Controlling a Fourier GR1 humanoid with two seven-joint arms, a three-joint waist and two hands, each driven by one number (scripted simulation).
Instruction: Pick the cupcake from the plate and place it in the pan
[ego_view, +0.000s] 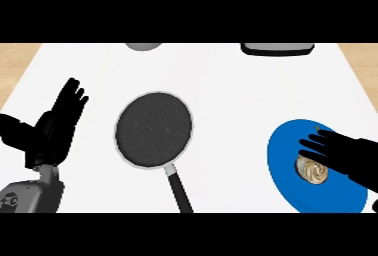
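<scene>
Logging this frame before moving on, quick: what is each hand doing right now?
Left hand: open, fingers up, resting at the view's left, holding nothing.
Right hand: over the cupcake on the blue plate; open, holding nothing.

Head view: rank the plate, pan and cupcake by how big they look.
1. Blue plate: clearly biggest.
2. Pan: smaller than the plate, even with its handle.
3. Cupcake: clearly smallest, partly under the right hand.

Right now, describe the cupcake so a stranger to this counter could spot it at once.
Start at the white counter and go to the blue plate at its right side. The cupcake sits on that plate, partly under the fingers of the right hand. It is the small round tan thing with a swirled top, unlike the dark pan at the middle.
</scene>
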